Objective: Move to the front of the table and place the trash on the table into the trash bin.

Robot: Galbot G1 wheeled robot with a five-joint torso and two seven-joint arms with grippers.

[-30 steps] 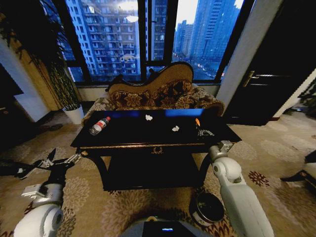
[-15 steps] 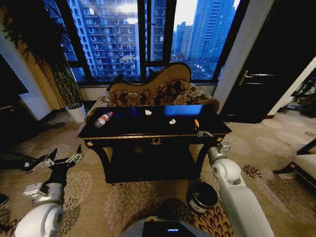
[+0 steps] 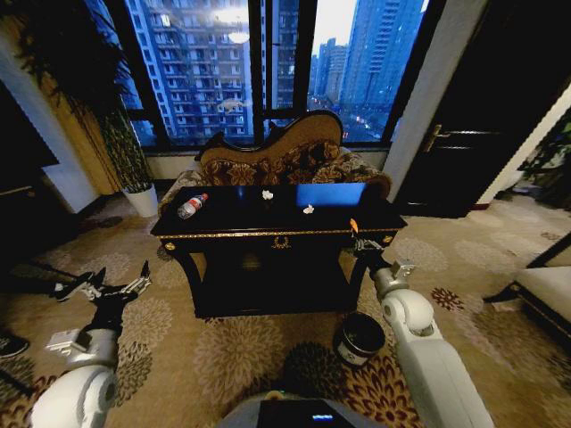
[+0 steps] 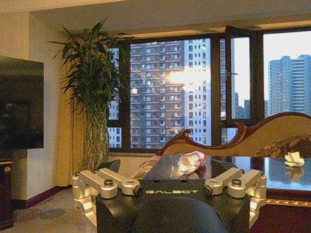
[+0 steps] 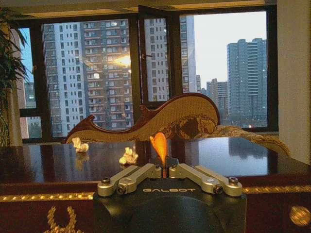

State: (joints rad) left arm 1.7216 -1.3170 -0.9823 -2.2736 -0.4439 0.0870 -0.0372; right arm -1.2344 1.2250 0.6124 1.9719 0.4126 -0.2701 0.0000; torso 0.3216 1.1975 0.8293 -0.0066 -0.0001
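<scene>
1. In the head view, one glossy black rectangular table with gold trim (image 3: 268, 234) is standing before an ornate patterned brown sofa (image 3: 277, 160). On it are lying one clear plastic bottle with a red label and red cap (image 3: 191, 206), and two white crumpled scraps (image 3: 267, 194); one small orange piece (image 3: 353, 226) is held at the right front corner. One round dark trash bin with a pale rim (image 3: 359, 338) is sitting on the carpet near the table's front right leg.
2. Compared with a second ago, the table is appearing smaller and farther off, and the whole picture has shifted, so the camera has moved.
3. The left gripper (image 3: 105, 286) is hanging a little above table height, left of the table, fingers spread wide and holding nothing. The right gripper (image 3: 364, 244) is sitting at the table's front right edge.
4. In the left wrist view, "GALBOT" is reading on the gripper body, with the bottle lying beyond it.
5. In the right wrist view, "GALBOT" is showing again; the right gripper's fingers (image 5: 129, 180) are closed on the orange piece, holding it.
</scene>
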